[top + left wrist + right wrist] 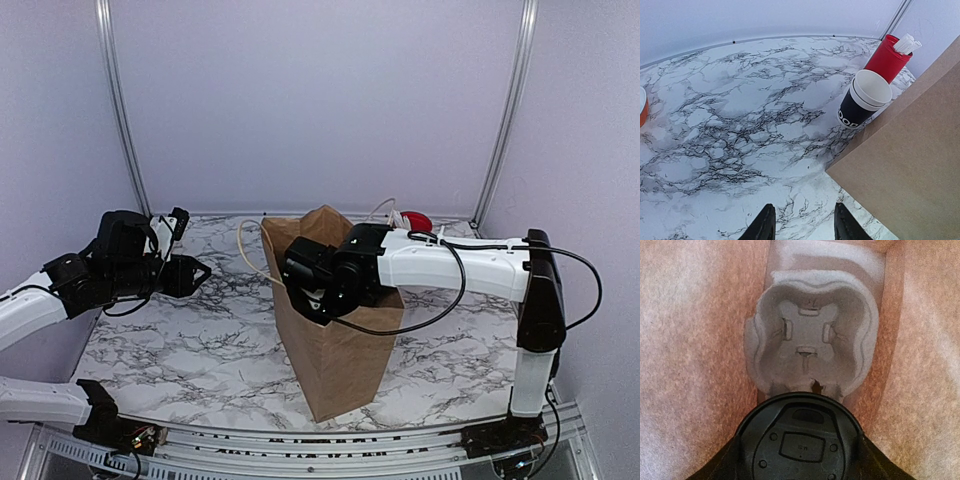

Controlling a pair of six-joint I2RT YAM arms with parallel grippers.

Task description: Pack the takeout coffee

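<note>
Right pincer (800,465) clamps lidded cup (799,437) inside bag (335,350), to seat in carrier (810,335) at 12 o'clock; left pincer (804,225) agape, empty.

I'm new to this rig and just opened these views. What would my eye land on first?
A brown paper bag stands in the middle, with the right gripper down inside its mouth. In there, that gripper holds a black lid above a grey pulp cup carrier. Beside the bag, a black cup with a cream cup nested in it stands next to a red cup.
</note>
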